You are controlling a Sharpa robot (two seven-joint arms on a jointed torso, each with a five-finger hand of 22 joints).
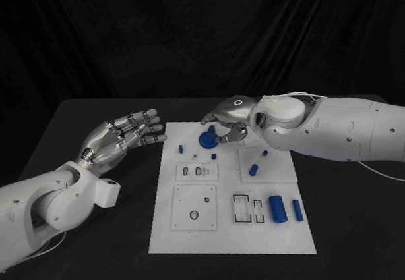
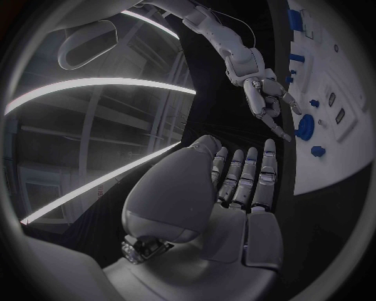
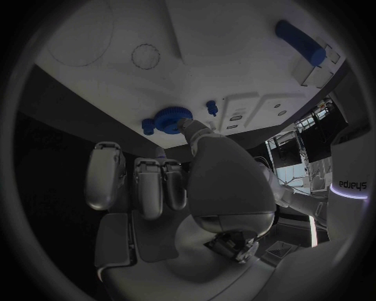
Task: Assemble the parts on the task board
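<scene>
Right robot hand (image 1: 228, 119) fingertip touching blue gear (image 1: 206, 139), grasping nothing, left robot hand (image 1: 118, 139) released

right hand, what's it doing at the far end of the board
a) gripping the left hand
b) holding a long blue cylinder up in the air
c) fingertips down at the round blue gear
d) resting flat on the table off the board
c: in the head view the right hand reaches over the task board with a fingertip at the round blue gear; the right wrist view shows a fingertip touching it.

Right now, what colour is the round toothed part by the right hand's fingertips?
Blue. The gear shows best in the right wrist view, on the white task board.
</scene>
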